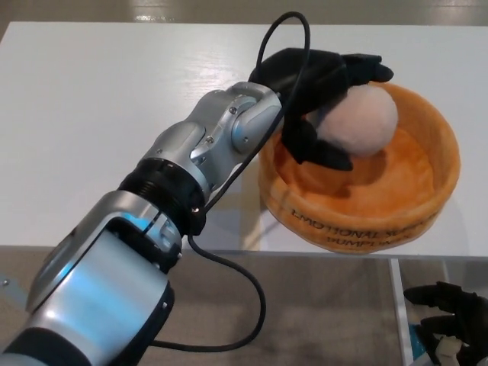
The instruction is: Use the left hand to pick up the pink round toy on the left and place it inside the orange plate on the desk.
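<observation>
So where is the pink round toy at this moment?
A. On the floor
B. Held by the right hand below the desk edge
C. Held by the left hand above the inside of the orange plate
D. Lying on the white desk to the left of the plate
C: the left hand grips the pink round toy over the orange plate.

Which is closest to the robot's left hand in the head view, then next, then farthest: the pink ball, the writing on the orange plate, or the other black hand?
1. The pink round toy: held in the left hand, over the orange plate.
2. The writing: on the plate's front wall, below the hand.
3. The right hand: bottom right corner, below the table edge.
</observation>
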